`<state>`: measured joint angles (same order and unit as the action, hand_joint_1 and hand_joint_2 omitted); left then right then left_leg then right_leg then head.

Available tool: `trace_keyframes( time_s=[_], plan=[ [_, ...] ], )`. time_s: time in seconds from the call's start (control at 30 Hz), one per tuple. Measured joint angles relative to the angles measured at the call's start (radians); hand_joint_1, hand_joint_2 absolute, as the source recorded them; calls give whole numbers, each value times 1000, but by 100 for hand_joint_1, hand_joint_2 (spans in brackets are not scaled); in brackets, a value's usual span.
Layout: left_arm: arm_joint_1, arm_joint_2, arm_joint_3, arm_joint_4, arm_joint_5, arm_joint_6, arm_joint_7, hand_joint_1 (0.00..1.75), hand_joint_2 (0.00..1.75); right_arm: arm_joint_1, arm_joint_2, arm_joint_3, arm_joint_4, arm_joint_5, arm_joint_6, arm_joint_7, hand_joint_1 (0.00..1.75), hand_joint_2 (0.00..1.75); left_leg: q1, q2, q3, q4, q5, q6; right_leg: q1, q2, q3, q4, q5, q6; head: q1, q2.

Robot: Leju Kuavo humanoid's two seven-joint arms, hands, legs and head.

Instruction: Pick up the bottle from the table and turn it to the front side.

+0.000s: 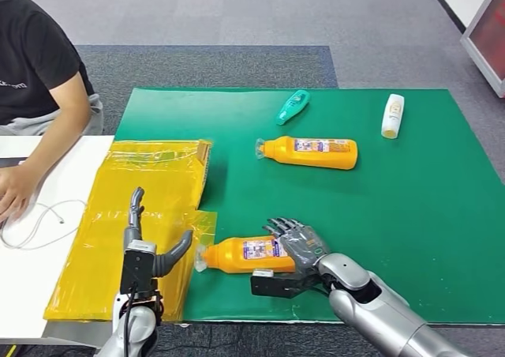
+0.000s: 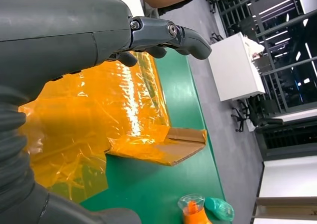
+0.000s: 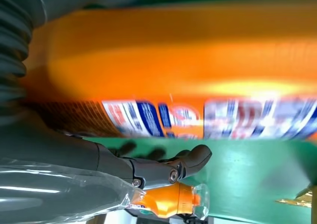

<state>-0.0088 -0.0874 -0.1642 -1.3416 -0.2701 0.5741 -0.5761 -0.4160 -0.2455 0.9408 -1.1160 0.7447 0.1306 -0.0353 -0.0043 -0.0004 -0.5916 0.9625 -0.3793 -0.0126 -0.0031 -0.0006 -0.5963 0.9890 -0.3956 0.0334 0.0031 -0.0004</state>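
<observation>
An orange bottle [image 1: 247, 254] with a blue and white label lies on its side near the front edge of the green mat [image 1: 417, 215], its clear cap pointing left. My right hand [image 1: 294, 250] straddles its base end, fingers over the far side and thumb on the near side. In the right wrist view the bottle [image 3: 179, 70] is blurred and close, and the fingers [image 3: 168, 167] stand a little apart from it, casting shadows on the mat. My left hand [image 1: 146, 246] hovers open over the cardboard covered in yellow tape; its fingers [image 2: 164, 35] hold nothing.
A second orange bottle [image 1: 312, 152], a teal bottle [image 1: 293, 107] and a white bottle [image 1: 392, 115] lie farther back on the mat. A person [image 1: 35, 65] sits at the white table [image 1: 35, 246] on the left, where a cable lies.
</observation>
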Motion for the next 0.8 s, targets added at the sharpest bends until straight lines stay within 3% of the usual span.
trace_keyframes(
  time_s=[0.5,0.8],
  plan=[
    [-3,13,3,6,-18,5,0,0,175,-17,35,5,77,63,-60,13,175,175,0,0,5,0,0,0,0,0,5,0,0,0,0,0],
    [-2,10,4,-3,-33,5,11,0,175,26,87,-54,124,66,-244,-68,175,175,1,1,4,0,1,-1,1,2,4,0,2,-1,0,0]
  ],
)
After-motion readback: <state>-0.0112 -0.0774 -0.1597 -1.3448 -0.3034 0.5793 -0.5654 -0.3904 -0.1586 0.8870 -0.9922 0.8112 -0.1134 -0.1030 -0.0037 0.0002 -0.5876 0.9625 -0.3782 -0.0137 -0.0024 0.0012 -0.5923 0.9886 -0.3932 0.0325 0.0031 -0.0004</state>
